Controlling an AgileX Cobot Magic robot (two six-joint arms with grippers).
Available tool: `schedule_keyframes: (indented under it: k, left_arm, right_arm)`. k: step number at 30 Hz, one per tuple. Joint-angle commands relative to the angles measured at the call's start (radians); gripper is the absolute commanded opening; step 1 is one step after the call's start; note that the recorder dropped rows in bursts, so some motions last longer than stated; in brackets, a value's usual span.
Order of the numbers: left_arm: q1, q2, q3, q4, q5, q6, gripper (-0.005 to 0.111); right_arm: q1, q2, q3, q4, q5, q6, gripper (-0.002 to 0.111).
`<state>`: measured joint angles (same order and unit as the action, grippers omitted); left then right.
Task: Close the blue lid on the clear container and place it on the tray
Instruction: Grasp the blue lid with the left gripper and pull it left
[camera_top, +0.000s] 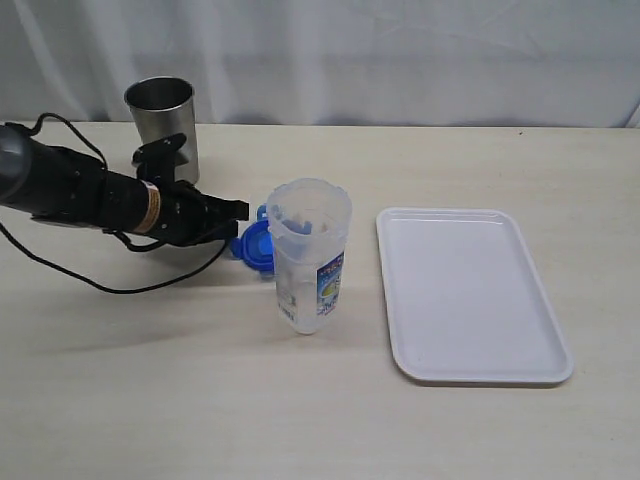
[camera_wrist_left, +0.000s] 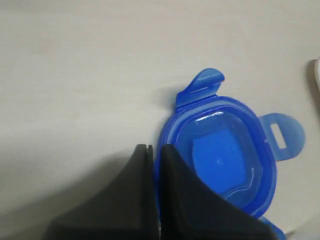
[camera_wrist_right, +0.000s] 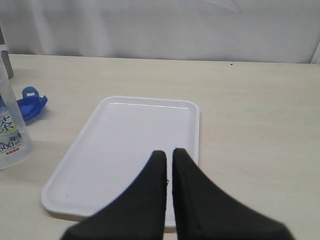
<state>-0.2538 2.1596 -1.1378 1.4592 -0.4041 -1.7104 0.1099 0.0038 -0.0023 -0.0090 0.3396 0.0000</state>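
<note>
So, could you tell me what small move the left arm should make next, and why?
Probably lift the blue lid straight up off the table: the left fingers look shut on its rim, it is tipped up beside the clear container, and the container's mouth is open.

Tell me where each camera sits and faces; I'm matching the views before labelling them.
Exterior: off the arms, looking down across the table at the tumbler, clear container and tray; shows the left arm.
Left wrist: above the blue lid, looking down; left gripper closed on its rim.
Right wrist: looks across the tray to the curtain; right gripper shut, empty.
Shared: all three show the blue lid.
</note>
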Motion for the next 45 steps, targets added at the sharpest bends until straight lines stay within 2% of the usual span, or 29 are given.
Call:
schedule_keyframes:
  k: [1, 7, 10, 13, 21, 23, 28, 31, 34, 37, 45]
  left_arm:
    - [0.039, -0.040, 0.034, 0.080, 0.012, -0.017, 0.000]
    - [0.086, -0.131, 0.105, 0.165, 0.061, -0.022, 0.000]
    - [0.091, -0.180, 0.144, 0.246, 0.098, -0.022, 0.000]
    - [0.091, -0.213, 0.171, 0.285, 0.076, -0.022, 0.000]
    - [0.091, -0.218, 0.200, 0.285, 0.054, -0.014, 0.000]
    - [0.091, -0.216, 0.200, 0.285, 0.054, -0.009, 0.005]
    - [0.091, -0.216, 0.200, 0.285, 0.055, -0.007, 0.033]
    - [0.091, -0.216, 0.203, 0.285, 0.083, -0.009, 0.043]
    - [0.091, -0.216, 0.207, 0.285, 0.081, -0.043, 0.045]
    - [0.102, -0.216, 0.222, 0.285, 0.027, -0.175, 0.045]
    - [0.171, -0.218, 0.321, 0.285, -0.021, -0.234, 0.045]
  right_arm:
    - [-0.005, -0.004, 0.002, 0.002, 0.001, 0.000, 0.005]
    - [-0.005, -0.004, 0.002, 0.002, 0.001, 0.000, 0.005]
    - [-0.005, -0.004, 0.002, 0.002, 0.001, 0.000, 0.005]
    - [-0.005, -0.004, 0.002, 0.002, 0.001, 0.000, 0.005]
    - [-0.005, -0.004, 0.002, 0.002, 0.001, 0.000, 0.005]
    - [-0.005, -0.004, 0.002, 0.002, 0.001, 0.000, 0.005]
    - [-0.005, -0.004, 0.002, 0.002, 0.001, 0.000, 0.005]
    - [-0.005, -0.004, 0.002, 0.002, 0.001, 0.000, 0.005]
    - [-0.005, -0.004, 0.002, 0.002, 0.001, 0.000, 0.005]
    - [-0.005, -0.004, 0.002, 0.002, 0.001, 0.000, 0.005]
    - [-0.005, -0.004, 0.002, 0.002, 0.001, 0.000, 0.005]
